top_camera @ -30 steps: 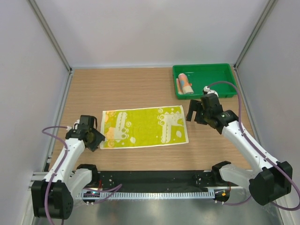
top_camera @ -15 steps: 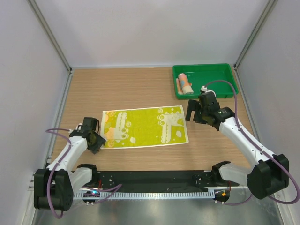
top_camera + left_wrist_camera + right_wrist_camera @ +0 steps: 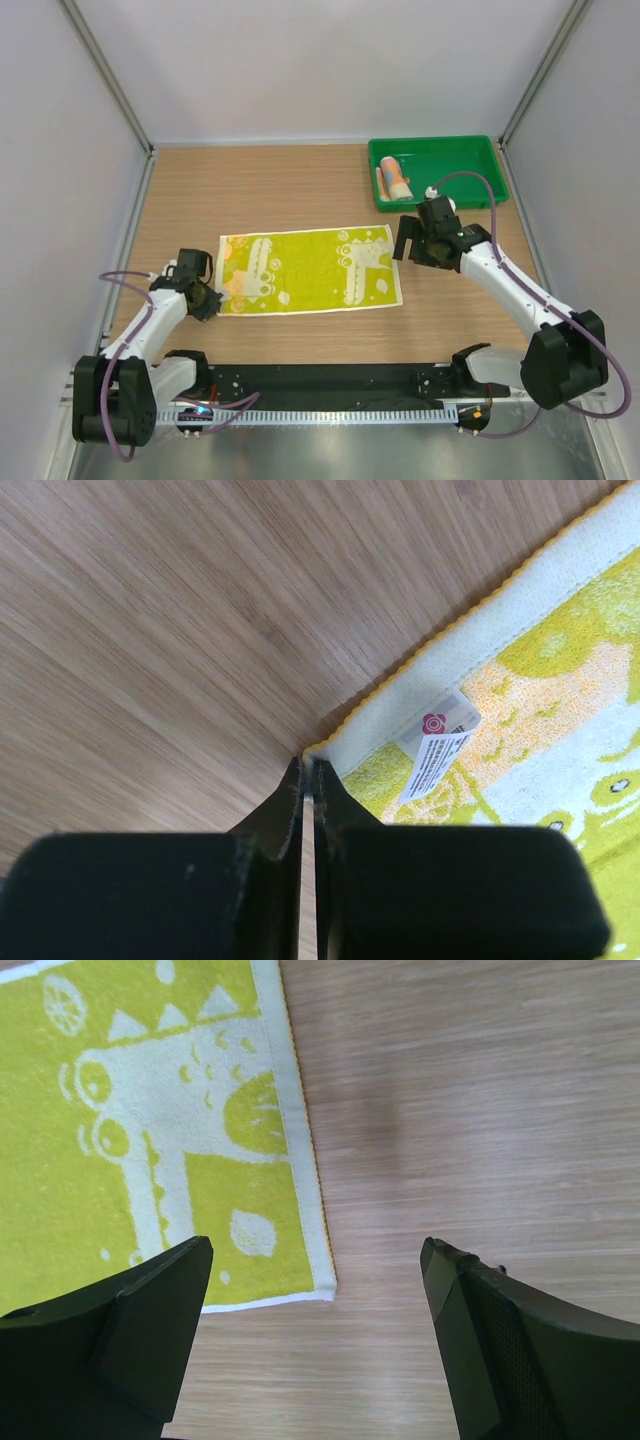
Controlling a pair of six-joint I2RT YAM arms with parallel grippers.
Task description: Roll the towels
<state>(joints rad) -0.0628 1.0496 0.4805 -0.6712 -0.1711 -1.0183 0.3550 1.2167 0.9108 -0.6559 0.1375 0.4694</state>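
Note:
The yellow towel (image 3: 310, 272) with a white-green pattern lies flat in the middle of the table. My left gripper (image 3: 207, 300) is low at its near left corner. In the left wrist view its jaws (image 3: 308, 765) are shut, with the tip of that corner of the towel (image 3: 520, 710) pinched between them, beside a white label (image 3: 440, 742). My right gripper (image 3: 410, 240) hovers open over the towel's near right corner. In the right wrist view the towel's corner (image 3: 130, 1140) lies between the spread fingers (image 3: 316, 1248). A light blue and orange-pink towel (image 3: 397, 178) lies rolled in the tray.
A green tray (image 3: 435, 142) stands at the back right and holds the rolled towel at its left end. Grey walls enclose the table on three sides. Bare wood (image 3: 480, 1110) lies to the right of the yellow towel.
My left gripper has slid down to the towel's near left corner and shut there. The right gripper has moved slightly down beside the towel's right edge and stayed open.

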